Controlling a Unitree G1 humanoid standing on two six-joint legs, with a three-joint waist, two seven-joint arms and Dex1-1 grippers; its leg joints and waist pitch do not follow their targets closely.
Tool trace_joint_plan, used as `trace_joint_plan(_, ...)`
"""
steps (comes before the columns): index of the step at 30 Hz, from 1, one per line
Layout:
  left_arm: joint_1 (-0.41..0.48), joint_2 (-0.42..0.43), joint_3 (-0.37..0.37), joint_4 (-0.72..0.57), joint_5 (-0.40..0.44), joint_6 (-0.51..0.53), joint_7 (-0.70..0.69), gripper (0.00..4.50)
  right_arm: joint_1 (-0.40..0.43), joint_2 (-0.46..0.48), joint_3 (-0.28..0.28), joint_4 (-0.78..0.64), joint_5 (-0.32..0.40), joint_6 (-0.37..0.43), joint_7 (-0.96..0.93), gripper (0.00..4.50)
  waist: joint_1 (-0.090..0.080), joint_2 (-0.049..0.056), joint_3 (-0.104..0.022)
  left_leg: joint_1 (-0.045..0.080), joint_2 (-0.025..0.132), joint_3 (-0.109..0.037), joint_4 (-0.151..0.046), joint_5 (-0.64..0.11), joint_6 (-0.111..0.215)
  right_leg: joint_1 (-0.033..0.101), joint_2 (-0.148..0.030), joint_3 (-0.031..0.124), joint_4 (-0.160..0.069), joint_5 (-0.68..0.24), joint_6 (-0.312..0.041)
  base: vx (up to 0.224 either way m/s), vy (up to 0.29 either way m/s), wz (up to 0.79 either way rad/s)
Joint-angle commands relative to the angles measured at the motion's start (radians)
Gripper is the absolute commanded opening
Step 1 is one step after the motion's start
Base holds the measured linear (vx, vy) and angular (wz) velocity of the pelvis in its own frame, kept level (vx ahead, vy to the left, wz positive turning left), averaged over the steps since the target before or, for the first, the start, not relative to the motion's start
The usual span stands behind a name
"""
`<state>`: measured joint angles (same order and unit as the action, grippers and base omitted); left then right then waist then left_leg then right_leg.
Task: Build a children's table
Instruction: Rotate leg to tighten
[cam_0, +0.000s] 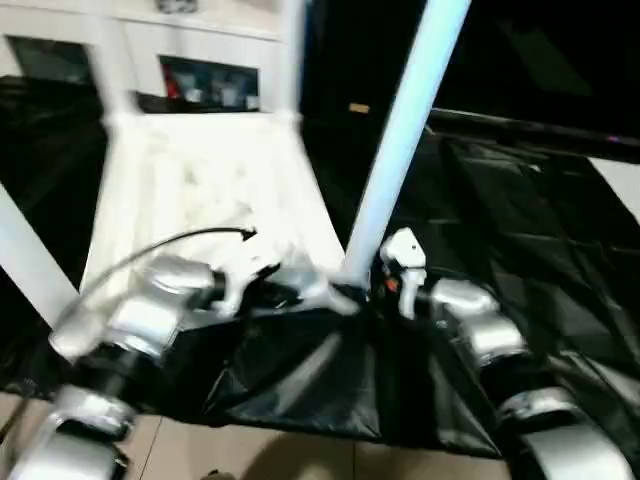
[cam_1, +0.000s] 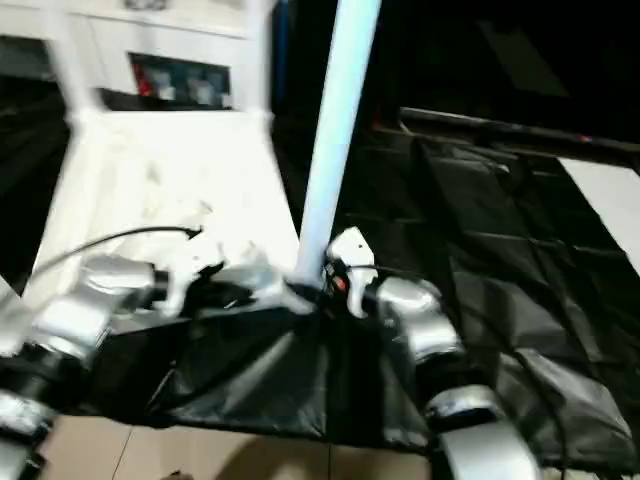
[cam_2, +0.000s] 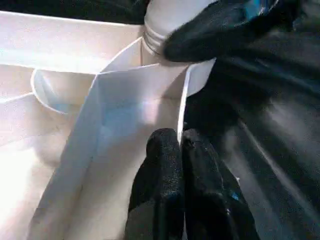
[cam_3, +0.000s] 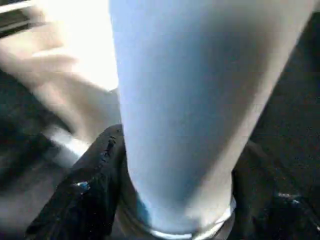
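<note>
At centre frame, the near leg (cam_0: 400, 140) stands in the corner socket (cam_2: 165, 60) of the upturned table top (cam_0: 200, 190), the right gripper (cam_3: 175, 200) clamped round its base. Left gripper (cam_2: 182, 170), fingers together, pinches the top's edge wall on black sheeting (cam_0: 500, 220).

My right gripper (cam_3: 175, 210) is wrapped around the base of the near-right leg (cam_0: 405, 130), which sits between its fingers (cam_3: 85, 195). That leg rises toward one o'clock and blocks any sweep across the middle. My left gripper (cam_2: 181, 165) sits pinched on the table top's rim (cam_2: 182, 107), just beside that corner socket at nine o'clock of the leg; the gap between the two grippers is tight. Two far legs (cam_0: 112, 60) stand at eleven and twelve. Between them, the ribbed underside (cam_0: 200, 190) lies open. The black sheet (cam_0: 520, 220) from two to four o'clock looks free.
</note>
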<state>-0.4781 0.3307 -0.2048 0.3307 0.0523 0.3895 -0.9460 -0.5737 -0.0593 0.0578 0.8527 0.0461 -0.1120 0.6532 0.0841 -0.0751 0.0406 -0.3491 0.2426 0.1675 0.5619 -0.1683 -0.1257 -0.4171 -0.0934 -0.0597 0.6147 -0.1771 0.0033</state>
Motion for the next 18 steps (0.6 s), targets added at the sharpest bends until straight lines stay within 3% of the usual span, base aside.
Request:
trace_joint_plan(1,0.007,-0.071,-0.028,-0.035,0.002,0.045,0.101,0.0,-0.002,0.078,0.075,0.02,-0.063,-0.017,-0.074,2.67,0.003,0.008,-0.05,-0.004,-0.017,0.013,-0.071,-0.315,-0.023,0.042,-0.031,0.026,-0.088,-0.404,-0.121,0.0,0.0,0.0)
trace_joint_plan(3,0.013,-0.093,-0.034,-0.043,0.008,0.055,0.129,0.0,-0.01,0.1,0.067,0.034,-0.064,-0.013,-0.116,2.67,0.004,0.005,-0.051,-0.002,-0.019,0.014,-0.069,-0.319,-0.016,0.041,-0.028,0.026,-0.089,-0.39,-0.119,0.0,0.0,0.0)
trace_joint_plan(5,0.023,-0.128,-0.052,-0.045,0.019,0.059,0.163,0.0,-0.021,0.136,0.059,0.045,-0.061,-0.019,-0.156,2.67,0.004,0.008,-0.051,-0.002,-0.018,0.016,-0.069,-0.317,-0.013,0.039,-0.026,0.027,-0.086,-0.354,-0.123,0.0,0.0,0.0)
trace_joint_plan(6,0.024,-0.138,-0.06,-0.041,0.02,0.056,0.172,0.0,-0.025,0.15,0.055,0.047,-0.053,-0.022,-0.16,3.23,0.004,0.008,-0.051,-0.001,-0.018,0.016,-0.069,-0.318,-0.011,0.038,-0.025,0.028,-0.086,-0.345,-0.124,0.0,0.0,0.0)
trace_joint_plan(9,0.02,-0.138,-0.066,-0.037,0.024,0.051,0.168,0.0,-0.031,0.156,0.047,0.042,-0.04,-0.013,-0.157,3.36,0.005,0.01,-0.052,-0.005,-0.019,0.016,-0.069,-0.309,-0.005,0.041,-0.023,0.028,-0.082,-0.305,-0.128,0.0,0.0,0.0)
trace_joint_plan(11,0.024,-0.124,-0.067,-0.046,0.026,0.048,0.144,0.0,-0.035,0.141,0.045,0.034,-0.045,-0.012,-0.163,3.73,0.004,0.011,-0.051,-0.005,-0.019,0.016,-0.07,-0.316,-0.005,0.042,-0.023,0.028,-0.083,-0.31,-0.127,0.0,0.0,0.0)
trace_joint_plan(15,0.027,-0.087,-0.08,-0.044,0.017,0.029,0.08,0.0,-0.045,0.098,0.048,0.024,-0.034,-0.008,-0.092,3.73,0.001,0.011,-0.051,-0.008,-0.019,0.015,-0.072,-0.326,-0.004,0.044,-0.025,0.028,-0.085,-0.324,-0.123,0.0,0.0,0.0)
trace_joint_plan(18,0.026,-0.062,-0.083,-0.042,0.012,0.03,0.042,0.0,-0.049,0.067,0.046,0.014,-0.018,0.007,-0.015,3.73,0.002,0.009,-0.052,-0.008,-0.019,0.016,-0.069,-0.301,0.003,0.046,-0.024,0.029,-0.081,-0.283,-0.137,0.0,0.0,0.0)
